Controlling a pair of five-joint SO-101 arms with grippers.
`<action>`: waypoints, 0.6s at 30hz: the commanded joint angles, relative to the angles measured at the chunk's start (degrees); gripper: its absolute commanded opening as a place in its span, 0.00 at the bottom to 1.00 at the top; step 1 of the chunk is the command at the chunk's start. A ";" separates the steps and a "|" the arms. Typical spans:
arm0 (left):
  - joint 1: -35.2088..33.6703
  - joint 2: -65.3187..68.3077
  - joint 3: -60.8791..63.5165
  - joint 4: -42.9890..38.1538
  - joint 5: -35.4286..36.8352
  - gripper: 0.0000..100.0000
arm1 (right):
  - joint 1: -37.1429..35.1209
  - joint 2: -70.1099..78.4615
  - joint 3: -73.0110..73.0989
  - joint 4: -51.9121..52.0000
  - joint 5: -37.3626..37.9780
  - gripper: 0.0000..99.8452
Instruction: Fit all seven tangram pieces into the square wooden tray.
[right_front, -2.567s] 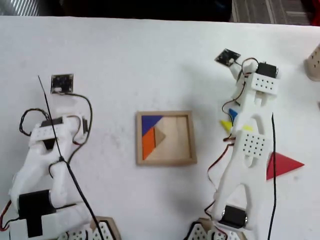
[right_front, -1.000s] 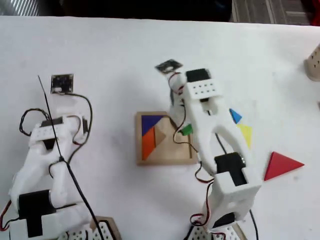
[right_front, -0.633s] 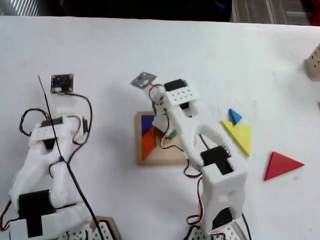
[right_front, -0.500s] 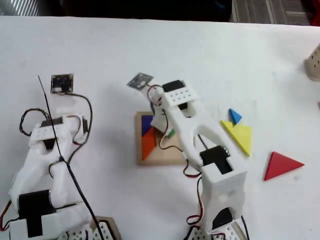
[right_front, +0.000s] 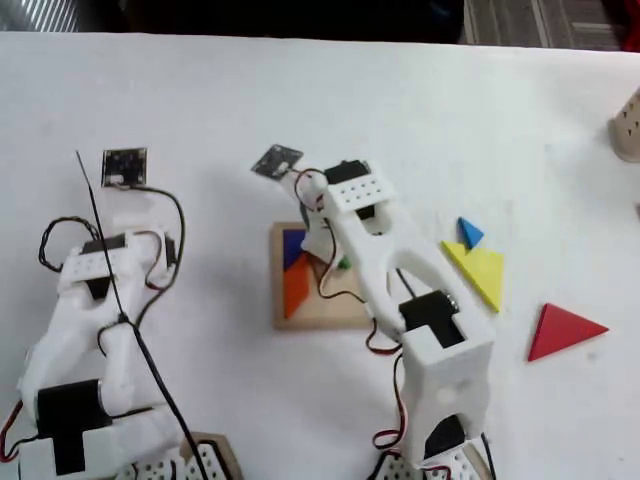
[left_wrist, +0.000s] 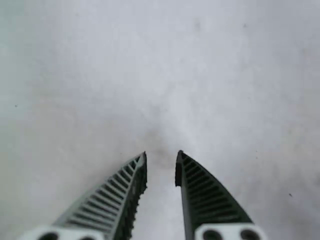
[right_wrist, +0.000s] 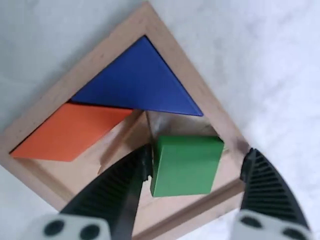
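The square wooden tray (right_front: 330, 322) lies mid-table and holds a large blue triangle (right_front: 295, 245), an orange parallelogram (right_front: 297, 290) and a wood-coloured triangle (right_wrist: 131, 137). My right gripper (right_wrist: 196, 156) hangs over the tray's inner part, open. The green square (right_wrist: 186, 165) sits between its fingers, touching one finger, with a gap to the other. In the high view the green square (right_front: 345, 263) peeks out beside the right arm. A small blue triangle (right_front: 468, 232), a yellow triangle (right_front: 480, 270) and a red triangle (right_front: 562, 330) lie right of the tray. My left gripper (left_wrist: 160, 156) hovers over bare table, narrowly open around nothing.
The left arm (right_front: 100, 270) rests at the table's left with a black cable (right_front: 120, 300) across it. A pale wooden object (right_front: 628, 125) stands at the right edge. The arms' bases take up the front edge. Free room lies across the back of the table.
The right arm swung from the loose pieces on the right to over the tray, bringing the green square, then lowered it a little. The left arm has not moved.
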 joint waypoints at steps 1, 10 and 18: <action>-0.66 -0.31 -3.16 -1.05 0.00 0.11 | -0.13 -4.70 -0.44 3.30 0.35 0.25; -0.66 -0.31 -3.25 -1.05 0.00 0.11 | 2.07 -13.32 2.64 10.86 -6.24 0.02; -0.66 -0.31 -3.08 -1.05 0.00 0.11 | 2.77 -13.05 18.64 -5.41 -7.30 0.02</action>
